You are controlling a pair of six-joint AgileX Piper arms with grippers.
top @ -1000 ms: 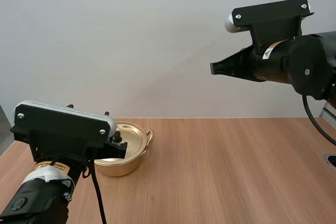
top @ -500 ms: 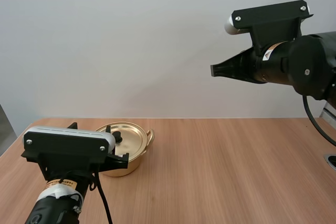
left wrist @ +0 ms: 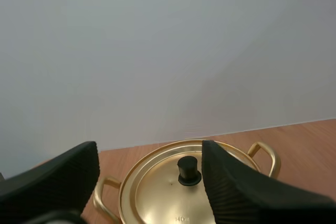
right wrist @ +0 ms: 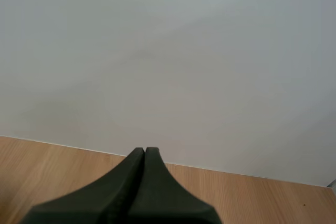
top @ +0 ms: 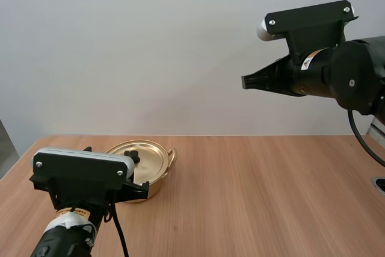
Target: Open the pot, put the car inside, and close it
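Note:
A gold pot (top: 157, 176) stands at the table's left with its gold lid (top: 151, 154) on; the same lid (left wrist: 163, 192) carries a black knob (left wrist: 189, 170). My left gripper (top: 136, 177) sits low at the pot's near side, open, and its fingers (left wrist: 63, 174) stand wide apart, the right one in front of the lid, with nothing between them. The knob lies just beyond the fingertips. My right gripper (top: 245, 81) hangs high above the table's right half, shut on nothing, and its fingers (right wrist: 144, 182) lie together as one dark wedge.
The wooden table (top: 258, 197) stretches bare to the right of the pot. The pot has a loop handle (top: 172, 156) on its right side and another handle (left wrist: 103, 195) on the opposite side. A plain wall rises behind the table.
My left arm has dropped lower and drawn back a little, leaving more of the lid uncovered. The right arm has not moved.

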